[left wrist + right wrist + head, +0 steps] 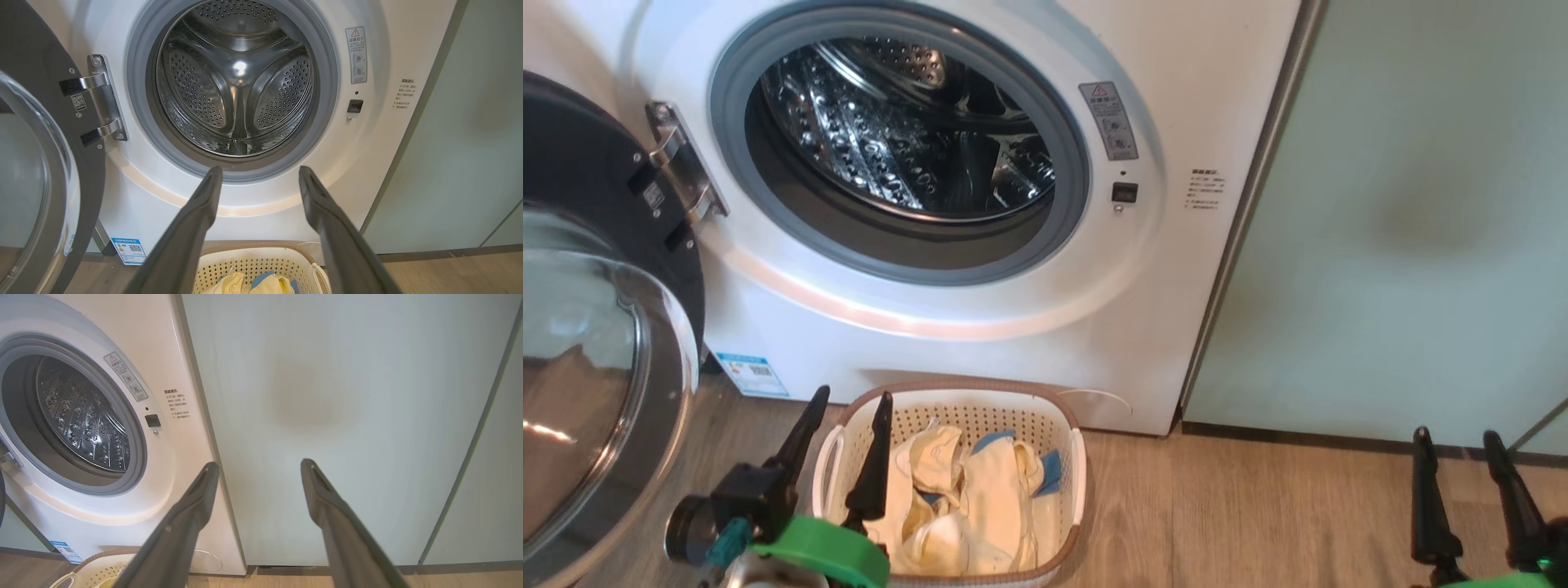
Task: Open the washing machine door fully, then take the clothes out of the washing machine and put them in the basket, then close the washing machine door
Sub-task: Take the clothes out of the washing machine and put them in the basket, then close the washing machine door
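Washing machine door (596,327), swung wide on its hinge, stands just left of the left tool (853,395) (fingers apart, holding nothing) and well away from the right tool (1456,435), likewise spread and empty; the left arm is judged nearer for closing. The left wrist view looks straight into the drum (237,81), bare steel; the head view shows the clothes (964,490) in the basket (964,385) just below the left tool.

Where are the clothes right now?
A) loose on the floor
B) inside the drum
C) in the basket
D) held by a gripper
C: the clothes lie in the basket on the floor, while the drum of the washing machine is bare steel.
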{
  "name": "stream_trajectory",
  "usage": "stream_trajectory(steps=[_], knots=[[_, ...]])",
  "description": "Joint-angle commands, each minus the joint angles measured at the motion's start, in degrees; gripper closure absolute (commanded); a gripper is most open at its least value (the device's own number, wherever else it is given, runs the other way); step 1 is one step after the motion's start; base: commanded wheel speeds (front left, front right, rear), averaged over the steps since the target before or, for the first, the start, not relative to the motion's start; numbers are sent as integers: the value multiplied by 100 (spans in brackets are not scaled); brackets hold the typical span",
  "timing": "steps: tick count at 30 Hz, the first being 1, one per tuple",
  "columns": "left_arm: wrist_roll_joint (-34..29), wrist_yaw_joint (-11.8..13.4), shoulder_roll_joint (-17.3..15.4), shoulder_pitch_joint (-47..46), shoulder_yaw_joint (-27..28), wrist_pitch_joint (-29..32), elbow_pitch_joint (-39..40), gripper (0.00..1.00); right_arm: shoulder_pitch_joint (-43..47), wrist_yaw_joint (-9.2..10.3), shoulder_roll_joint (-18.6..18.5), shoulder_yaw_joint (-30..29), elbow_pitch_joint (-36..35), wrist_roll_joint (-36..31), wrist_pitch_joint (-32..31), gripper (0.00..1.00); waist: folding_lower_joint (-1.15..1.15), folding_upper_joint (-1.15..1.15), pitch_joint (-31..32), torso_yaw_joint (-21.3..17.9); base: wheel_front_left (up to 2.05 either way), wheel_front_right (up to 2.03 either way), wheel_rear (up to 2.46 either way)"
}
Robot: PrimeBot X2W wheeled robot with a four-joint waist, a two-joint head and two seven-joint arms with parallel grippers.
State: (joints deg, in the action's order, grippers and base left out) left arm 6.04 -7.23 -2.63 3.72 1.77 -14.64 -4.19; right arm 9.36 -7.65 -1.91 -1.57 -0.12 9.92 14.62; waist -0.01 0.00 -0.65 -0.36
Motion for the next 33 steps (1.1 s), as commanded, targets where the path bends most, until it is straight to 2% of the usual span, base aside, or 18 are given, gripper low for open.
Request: stream_trajectory(steps=[1,33], knots=[[-57,44,-75,-123,183,-8,236,0,-119,16,-97,125,-155,-4,38,0,1,0,52,-27,0,0,0],[-12,238,-141,-4,-50,146,362,0,-117,16,-97,125,-97,53,38,0,1,0,167,-169,0,0,0]])
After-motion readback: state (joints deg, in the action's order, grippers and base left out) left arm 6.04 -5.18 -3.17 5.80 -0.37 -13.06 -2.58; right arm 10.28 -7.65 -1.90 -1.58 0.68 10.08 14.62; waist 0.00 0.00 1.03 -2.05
